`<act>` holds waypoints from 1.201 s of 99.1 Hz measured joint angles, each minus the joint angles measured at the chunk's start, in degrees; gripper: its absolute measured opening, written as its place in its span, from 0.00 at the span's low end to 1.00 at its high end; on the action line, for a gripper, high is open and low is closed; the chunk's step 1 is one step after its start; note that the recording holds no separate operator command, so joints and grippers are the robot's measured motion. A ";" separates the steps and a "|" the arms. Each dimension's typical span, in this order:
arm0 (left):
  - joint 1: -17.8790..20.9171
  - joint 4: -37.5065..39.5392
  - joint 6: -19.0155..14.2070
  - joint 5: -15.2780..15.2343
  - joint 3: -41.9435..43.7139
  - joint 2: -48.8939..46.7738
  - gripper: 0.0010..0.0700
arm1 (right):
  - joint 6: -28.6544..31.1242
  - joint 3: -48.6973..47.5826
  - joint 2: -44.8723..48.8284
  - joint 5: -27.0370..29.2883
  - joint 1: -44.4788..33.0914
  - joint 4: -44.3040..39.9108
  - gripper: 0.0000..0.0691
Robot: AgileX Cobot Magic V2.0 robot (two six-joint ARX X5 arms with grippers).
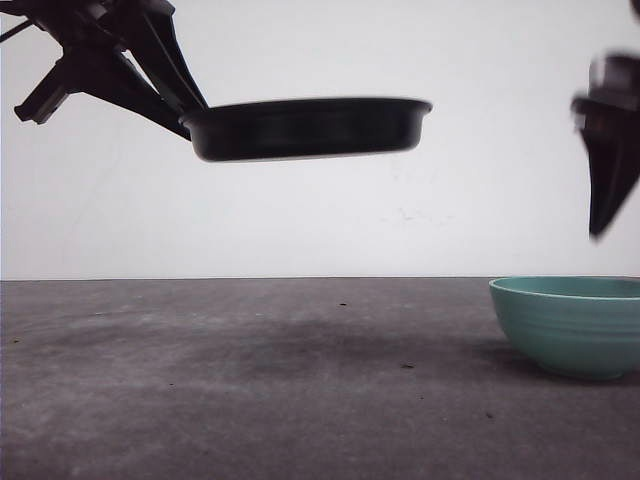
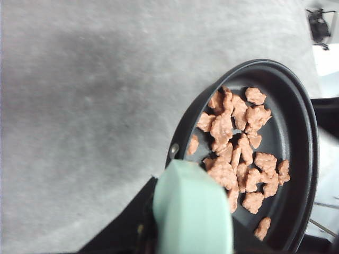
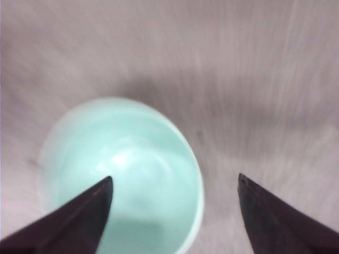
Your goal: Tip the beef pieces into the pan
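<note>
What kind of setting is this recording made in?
Probably a lab tabletop staged for cooking tasks: a bare grey table against a plain white wall, bearing a teal bowl, with the pan of beef pieces held aloft.

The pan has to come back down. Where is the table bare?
The grey table is bare left of the ribbed teal bowl, under the raised shallow black frying pan holding reddish-brown beef pieces. The right edge is crowded by the bowl.

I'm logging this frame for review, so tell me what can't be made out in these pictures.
- Front view: the beef is hidden by the pan wall; the bowl is cut off by the edge, its inside unseen.
- Left wrist view: the green handle hides the left fingers' grip.
- Right wrist view: motion blur smears the bowl's inside; the open right gripper holds nothing.
</note>
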 joint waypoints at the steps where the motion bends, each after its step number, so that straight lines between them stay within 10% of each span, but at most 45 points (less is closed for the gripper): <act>1: 0.00 0.04 0.04 -0.04 0.00 0.13 0.06 | 0.02 0.33 -0.68 -0.11 0.00 -0.02 0.58; 10: 0.00 0.28 0.74 -0.13 0.13 2.60 0.06 | 0.02 3.10 -7.48 -2.86 0.48 0.17 0.22; 20: -0.07 0.57 1.51 -1.01 0.13 6.40 0.06 | 0.77 3.87 -16.59 -4.83 2.95 0.42 0.06; 84: -1.33 3.72 -1.40 -1.95 0.24 23.04 0.08 | 4.63 3.87 -42.36 6.05 8.37 -21.99 0.02; 92: -1.33 3.45 -1.86 -1.95 0.31 23.04 0.23 | 4.63 3.87 -42.34 6.03 8.37 -21.84 0.02; 112: -1.33 2.54 -2.36 -2.32 0.31 20.81 1.00 | 4.39 3.87 -42.36 6.01 8.37 -18.75 0.02; 119: -1.33 2.62 -2.40 -4.00 0.31 17.51 0.99 | 4.00 3.87 -42.34 6.01 8.37 -17.73 0.02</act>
